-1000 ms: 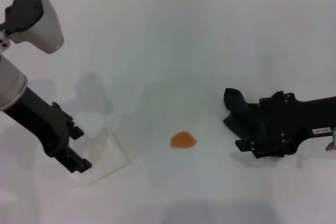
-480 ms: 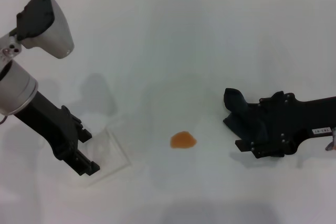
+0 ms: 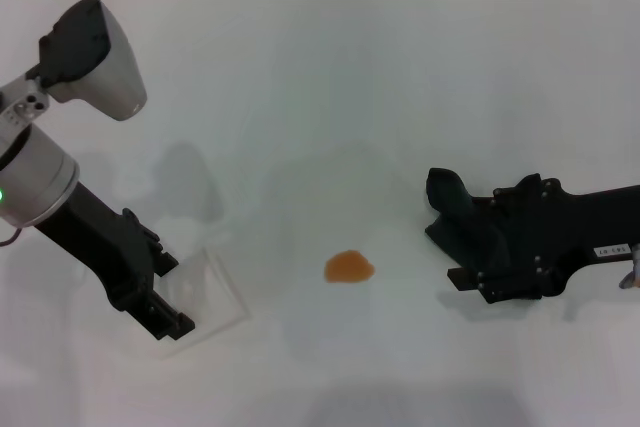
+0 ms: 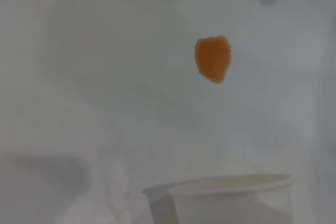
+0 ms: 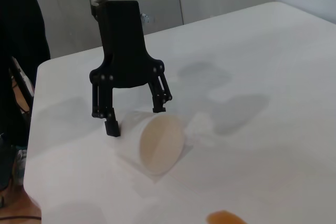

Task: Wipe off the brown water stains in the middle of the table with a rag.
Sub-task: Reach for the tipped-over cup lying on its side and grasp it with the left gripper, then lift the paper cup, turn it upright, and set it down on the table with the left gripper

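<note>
1. Plainly, the right gripper (image 3: 447, 232) hangs low over the table (image 3: 330, 77) with the rag (image 3: 446, 194) bunched at its tip; its grip cannot be told.
2. The brown water stain sits apart, toward the middle: press the rag flat and sweep across it.
3. The left gripper (image 5: 135, 120) is spread open over a tipped cup (image 5: 155, 142); steer clear of it.

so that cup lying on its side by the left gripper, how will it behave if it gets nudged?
The cup lies on its side on the table, so a push would probably roll it. Its thin, white wall suggests it's light and may squash. The left gripper straddles it with fingers open, so it could skid away.
</note>
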